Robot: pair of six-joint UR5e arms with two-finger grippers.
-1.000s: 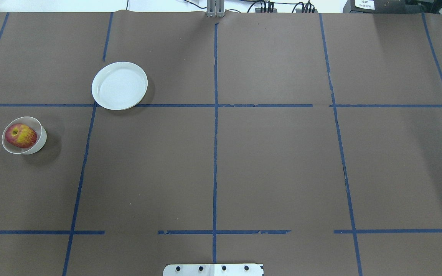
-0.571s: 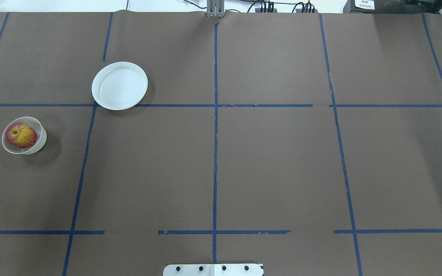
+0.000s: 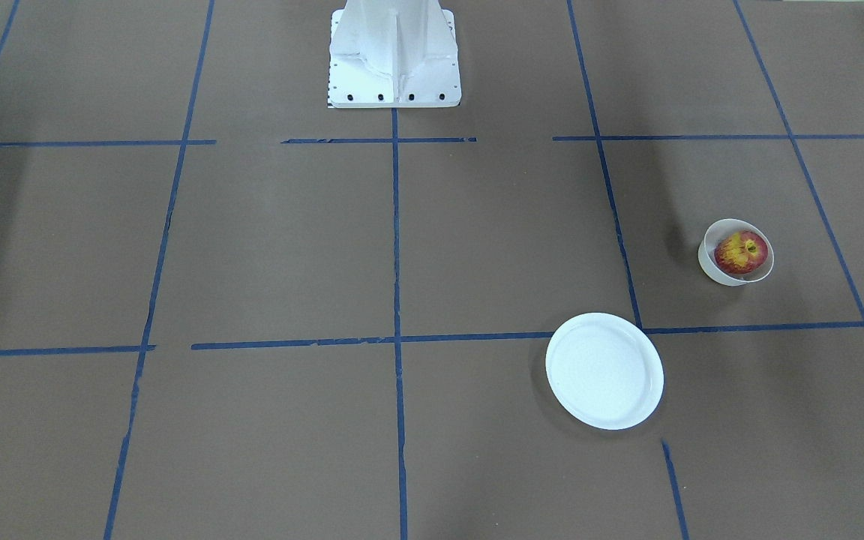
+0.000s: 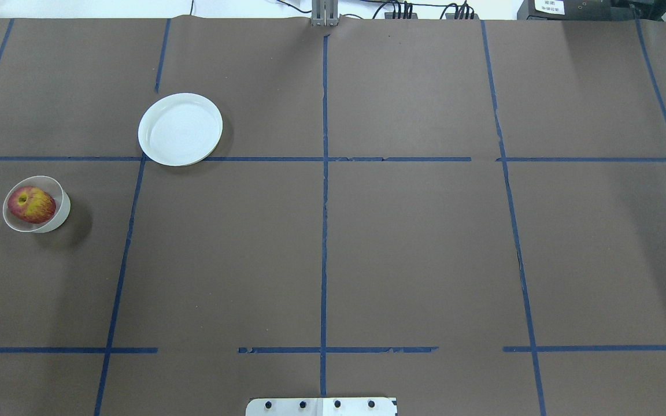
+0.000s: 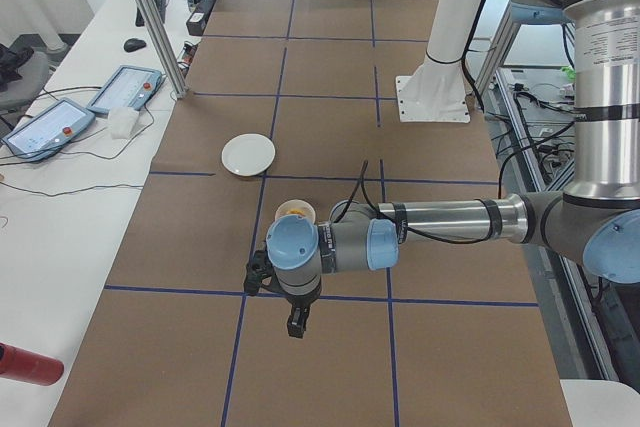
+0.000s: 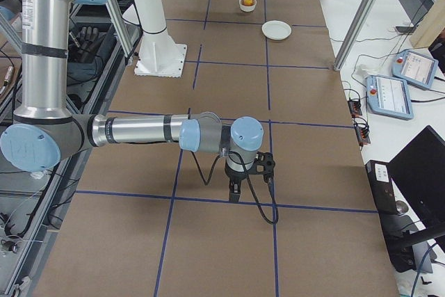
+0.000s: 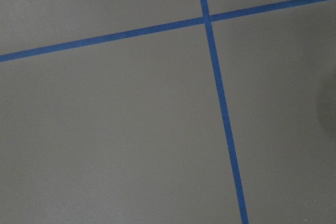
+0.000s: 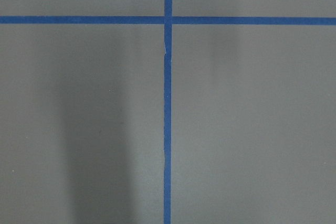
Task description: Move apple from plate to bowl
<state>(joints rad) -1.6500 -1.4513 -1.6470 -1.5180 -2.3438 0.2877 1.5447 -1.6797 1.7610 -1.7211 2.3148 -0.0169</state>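
Observation:
The red and yellow apple (image 4: 32, 204) lies inside the small off-white bowl (image 4: 62, 215) at the table's left side. It also shows in the front view (image 3: 740, 252) in the bowl (image 3: 711, 264). The flat white plate (image 4: 180, 129) stands bare, farther away and to the right of the bowl; it also shows in the front view (image 3: 604, 370). My left gripper (image 5: 297, 327) shows only in the exterior left view, pointing down, off to the near side of the bowl (image 5: 295, 210). My right gripper (image 6: 233, 193) shows only in the exterior right view, far from the bowl (image 6: 246, 5). Both are wide open.
The brown table cover carries a grid of blue tape lines. The white robot pedestal (image 3: 393, 52) stands at the table's middle edge. A side table with tablets (image 5: 125, 89) and cables runs along the far side. A red cylinder (image 5: 30, 365) lies there too.

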